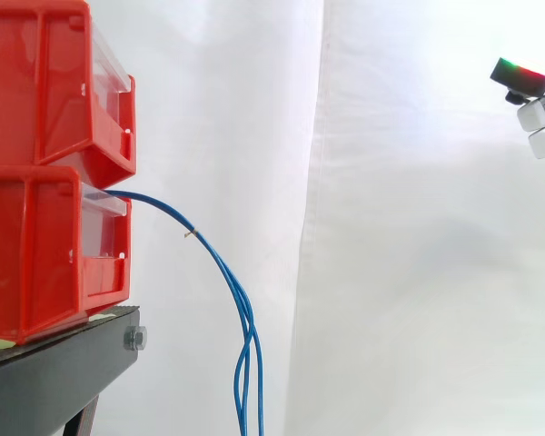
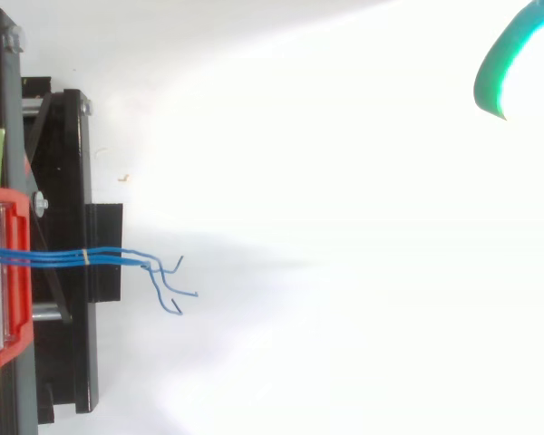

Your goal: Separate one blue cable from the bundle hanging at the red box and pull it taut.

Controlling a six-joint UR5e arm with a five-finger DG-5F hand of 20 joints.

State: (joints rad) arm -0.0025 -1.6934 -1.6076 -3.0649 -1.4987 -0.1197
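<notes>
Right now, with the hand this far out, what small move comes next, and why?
Probably bring the hand down and across toward the bundle of thin blue cables hanging from the lower red plastic bin: it sits high at the right edge, well apart from them.

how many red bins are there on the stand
2, stacked: the upper red bin sits on the lower red bin, which rests on the black stand. More could be hidden beyond the left edge.

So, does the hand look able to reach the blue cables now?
Not from here: the hand is far off to the right of the blue cables, but nothing stands in the open space between them.
</notes>
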